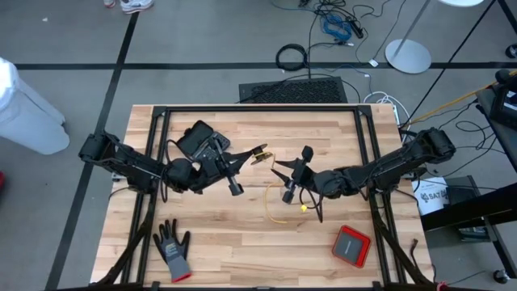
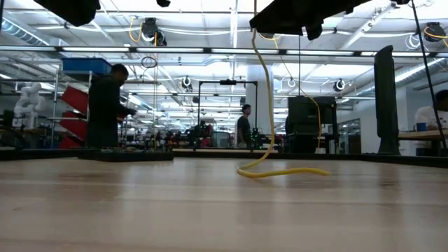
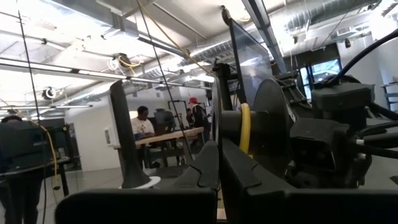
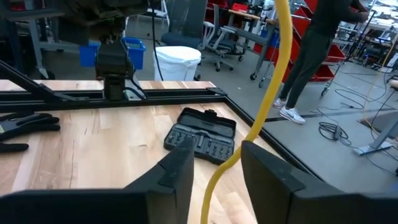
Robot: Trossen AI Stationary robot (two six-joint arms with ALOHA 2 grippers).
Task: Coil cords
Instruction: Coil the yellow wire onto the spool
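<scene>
The thin yellow cord (image 1: 273, 198) runs from a small black round part (image 1: 260, 153) at mid-table down to the wood. In the low view the cord (image 2: 264, 84) hangs from above, and its lower end (image 2: 283, 171) lies on the table. My left gripper (image 1: 252, 154) is shut at the black round part (image 3: 270, 118), whose hub carries a turn of yellow cord (image 3: 245, 127). My right gripper (image 1: 279, 171) is open just right of it. The cord (image 4: 273, 81) passes between its two fingers (image 4: 180, 168); I cannot tell whether it touches them. My left gripper holds the cord's black round part by the dark hub end (image 3: 229, 127), just beyond its closed fingertips (image 3: 208, 165). The fingers come level from the table's left. The round part is lifted clear of the table, and the cord hangs slack below it. The fingers themselves hide the exact place of contact.
A black case (image 1: 198, 137) lies at the far left, also in the right wrist view (image 4: 202, 138). A grey glove (image 1: 172, 250) lies near the front left and a red box (image 1: 351, 245) near the front right. A dark metal frame (image 1: 258, 107) borders the table.
</scene>
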